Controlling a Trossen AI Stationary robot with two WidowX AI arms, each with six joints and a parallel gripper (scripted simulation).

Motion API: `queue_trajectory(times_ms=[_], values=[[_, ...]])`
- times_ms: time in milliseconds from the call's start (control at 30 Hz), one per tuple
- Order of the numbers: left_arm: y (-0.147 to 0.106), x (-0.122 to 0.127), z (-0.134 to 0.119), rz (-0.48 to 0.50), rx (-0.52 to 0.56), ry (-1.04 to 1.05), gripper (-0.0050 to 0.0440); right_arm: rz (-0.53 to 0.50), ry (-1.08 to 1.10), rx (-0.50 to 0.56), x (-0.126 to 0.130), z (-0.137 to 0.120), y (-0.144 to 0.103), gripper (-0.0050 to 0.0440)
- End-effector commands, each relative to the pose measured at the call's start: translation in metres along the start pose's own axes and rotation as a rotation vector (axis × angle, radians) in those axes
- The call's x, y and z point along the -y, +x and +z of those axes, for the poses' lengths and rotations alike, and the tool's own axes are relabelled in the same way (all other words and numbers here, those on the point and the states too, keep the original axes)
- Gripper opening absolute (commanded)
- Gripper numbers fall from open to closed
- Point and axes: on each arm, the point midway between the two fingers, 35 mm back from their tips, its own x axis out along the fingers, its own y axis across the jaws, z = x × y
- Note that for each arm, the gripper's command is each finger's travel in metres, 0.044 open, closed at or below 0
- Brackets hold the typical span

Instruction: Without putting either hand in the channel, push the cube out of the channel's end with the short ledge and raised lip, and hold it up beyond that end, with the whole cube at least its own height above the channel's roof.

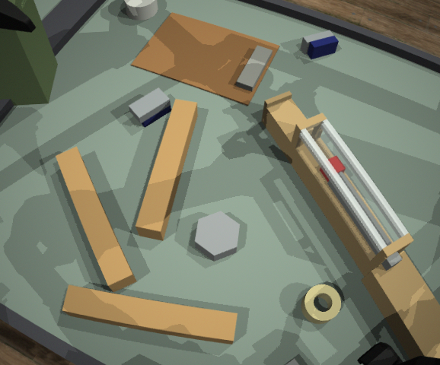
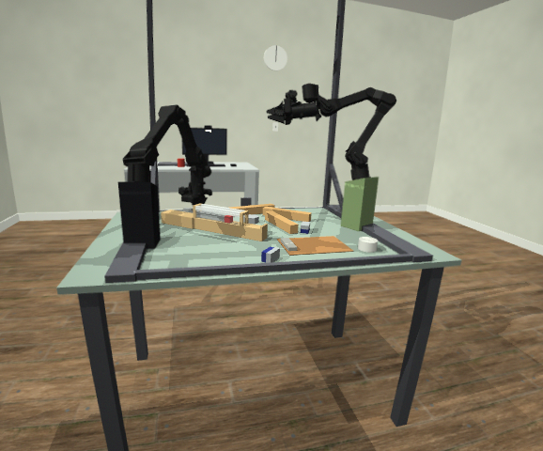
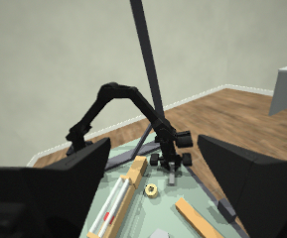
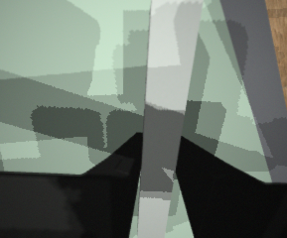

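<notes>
High above, the top view looks down on the table [image 1: 265, 283] [image 2: 189, 256] [image 3: 143, 218] [image 4: 59, 30] — its channel [image 1: 330, 204] [image 2: 218, 229] [image 3: 128, 199] shared with the distant exterior view facing the far wall and the elevated left wrist view — as the right wrist peers down close.

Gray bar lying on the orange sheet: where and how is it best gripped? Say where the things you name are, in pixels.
Probably mid-length on the gray bar, coming straight down, one finger against each long side: it lies flat, long and narrow, with nothing against those sides above the orange sheet [image 1: 196, 58] [image 2: 322, 244].
</notes>
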Motion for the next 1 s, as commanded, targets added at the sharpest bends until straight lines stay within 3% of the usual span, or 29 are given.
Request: queue_trajectory(times_ms=[0,967], values=[[-0.001,0.000,0.007,0.001,0.017,0.003,0.0400,-0.033,0.000,0.001,0.009,0.002,-0.015,0.0000],[-0.001,0.000,0.007,0.001,0.017,0.003,0.0400,-0.037,-0.004,0.003,0.011,0.002,-0.060,0.0000]])
